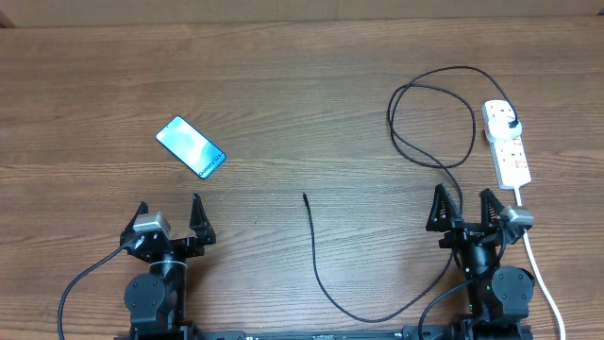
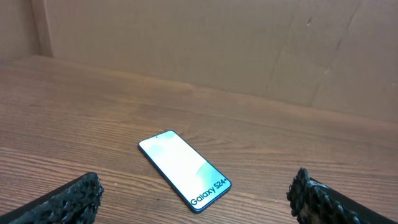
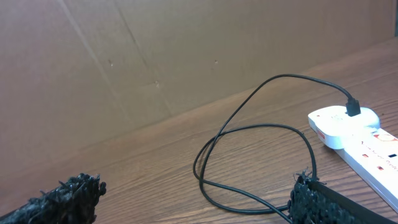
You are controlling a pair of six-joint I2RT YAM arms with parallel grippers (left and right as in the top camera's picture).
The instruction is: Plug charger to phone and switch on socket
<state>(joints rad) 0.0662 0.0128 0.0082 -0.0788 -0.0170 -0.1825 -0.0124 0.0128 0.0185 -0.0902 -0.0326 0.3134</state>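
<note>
The phone lies flat on the table at the left, screen up; in the left wrist view its "Galaxy S24" end points toward me. My left gripper is open and empty, below the phone. The white socket strip lies at the right. The white charger sits in the strip's far end, the cable's black plug in it, seen too in the right wrist view. The charger cable loops left of the strip and runs to its free tip at the table's middle. My right gripper is open and empty over the cable.
The strip's thick white cord runs down past the right arm to the front edge. The cable's lower curve lies near the front edge between the arms. A brown cardboard wall stands behind the table.
</note>
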